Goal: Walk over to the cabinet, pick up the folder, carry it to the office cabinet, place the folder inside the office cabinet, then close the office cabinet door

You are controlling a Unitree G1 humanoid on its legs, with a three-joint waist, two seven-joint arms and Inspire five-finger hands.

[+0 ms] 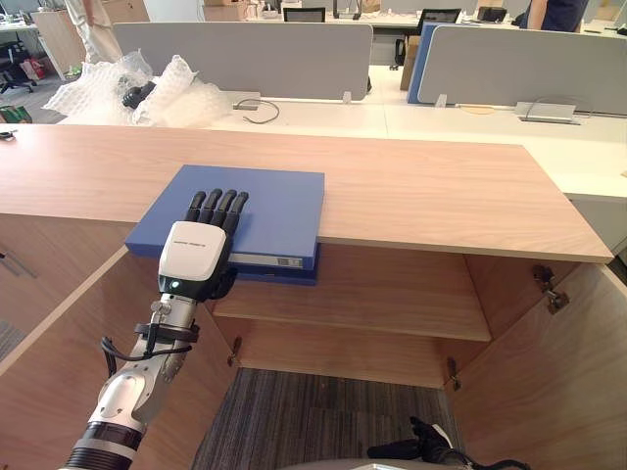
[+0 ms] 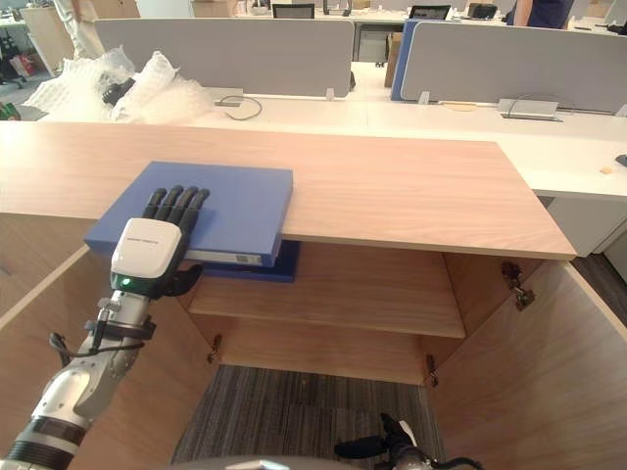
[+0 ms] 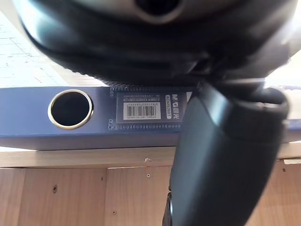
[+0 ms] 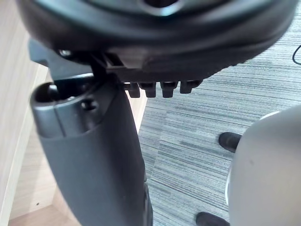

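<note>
- Left eye view: a blue folder (image 1: pixel 269 201) lies flat on the wooden worktop (image 1: pixel 421 191), and its near end sticks out past the front edge. The left robot hand (image 1: pixel 196 257) sits on that near end with straight fingers (image 1: pixel 217 208) laid on the cover and the thumb tucked under the overhang, ready to pinch the folder between them. Below the worktop the cabinet (image 1: pixel 343 352) stands open, with another blue folder on the shelf (image 1: pixel 392 299) inside and a door (image 1: pixel 558 382) swung out on each side. Crumpled bubble wrap (image 1: pixel 108 88) lies on the far left behind the worktop, well apart from the folder
- Right eye view: the right robot hand (image 2: pixel 392 446) hangs low over the grey carpet (image 2: pixel 294 411) in front of the cabinet, its fingers loose and apart, holding nothing
- Left wrist view: the folder's spine (image 3: pixel 28 120) runs across, showing a round finger hole (image 3: pixel 70 109) and a barcode label (image 3: pixel 141 110). The dark thumb (image 3: pixel 221 155) hangs down from above and crosses the spine beside the label
- Right wrist view: the right robot hand's thumb stands out large over the carpet, with a row of short fingertips beside it and nothing between them
</note>
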